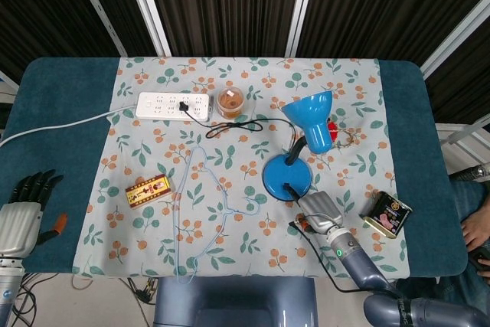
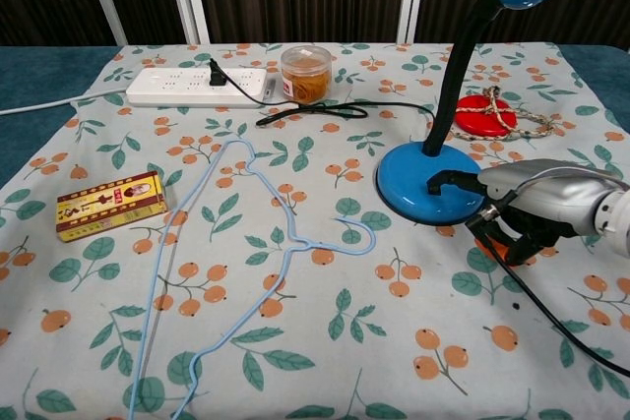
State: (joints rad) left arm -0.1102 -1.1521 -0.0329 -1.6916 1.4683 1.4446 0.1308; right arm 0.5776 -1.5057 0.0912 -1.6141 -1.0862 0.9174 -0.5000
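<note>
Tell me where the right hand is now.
In both views the right hand is at the table's right front, a fingertip on the blue lamp base, left of the tin.

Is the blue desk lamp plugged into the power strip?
Yes: the blue desk lamp's black cord runs to a plug seated in the white power strip.
</note>
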